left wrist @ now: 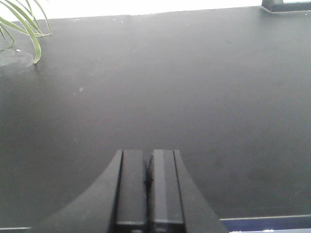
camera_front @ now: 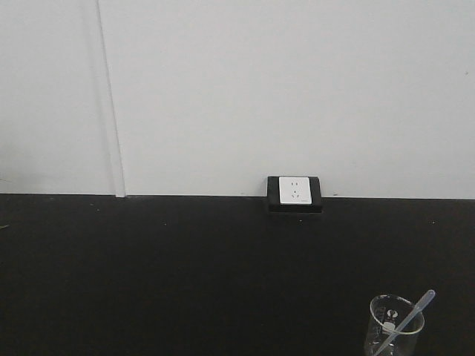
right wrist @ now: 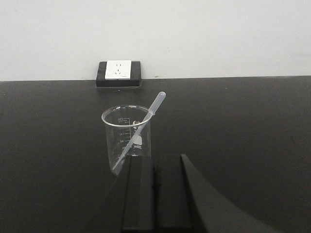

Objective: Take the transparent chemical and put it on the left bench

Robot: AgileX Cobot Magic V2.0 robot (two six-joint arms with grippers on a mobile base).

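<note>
The left gripper [left wrist: 148, 158] had its two black jaws clenched flat against each other with nothing between them, poised over a bare stretch of matte-black tabletop [left wrist: 194, 87]. The right gripper [right wrist: 154, 162] likewise had its jaws pressed together on nothing, only a thin seam showing between them. Just ahead of the right jaws, slightly to their left, stood the clear glass beaker with printed graduation marks [right wrist: 127, 141], upright on the tabletop [right wrist: 243, 121] with its mouth facing up; its lower edge was hidden behind one jaw, and whether it held any liquid could not be told. A slim translucent plastic pipette [right wrist: 143, 124] leaned inside it, its long axis running diagonally from the beaker's floor at lower left up over the rim, with the upper end pointing up and to the right. In the front-facing view the beaker [camera_front: 395, 326] sat at the lower right corner of the tabletop [camera_front: 185, 274], cut off by the frame, the pipette [camera_front: 412, 315] slanting the same way. Farther back, a white wall socket in a black frame [right wrist: 119, 73] stood where the tabletop met the plain white wall [camera_front: 260, 89]. Thin green plant leaves [left wrist: 24, 24] drooped into the upper left of the left wrist view.
</note>
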